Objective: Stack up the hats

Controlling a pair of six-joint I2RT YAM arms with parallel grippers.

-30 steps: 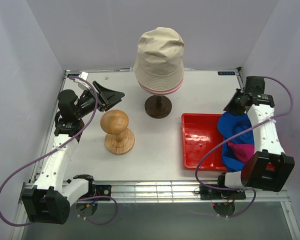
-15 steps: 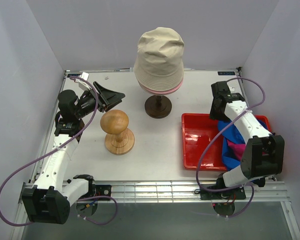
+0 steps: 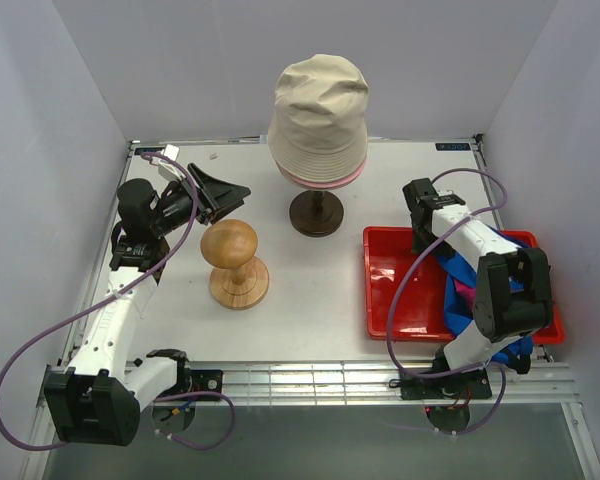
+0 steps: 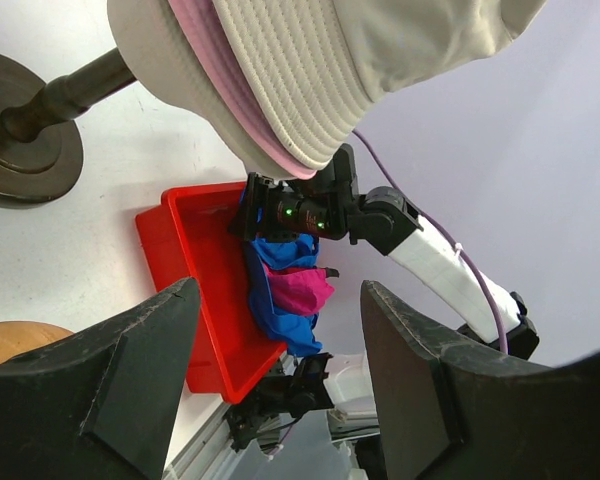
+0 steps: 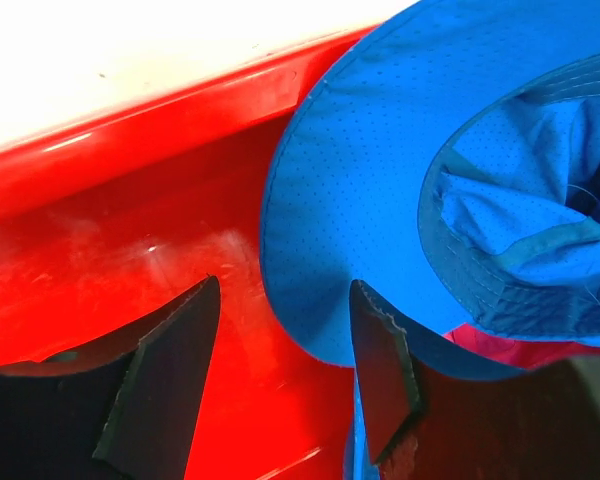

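The right gripper (image 5: 283,300), jaws spread, hangs low in the red tray (image 5: 130,130), the brim edge of the bright blue brimmed cap (image 5: 380,180) between them; the left gripper (image 4: 277,300), also spread, sits well apart

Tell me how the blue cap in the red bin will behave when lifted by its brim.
The blue cap looks floppy: its crown is crumpled, so it will likely droop. The thin perforated fabric suggests it is light. It lies over the magenta cap, which may drag along.
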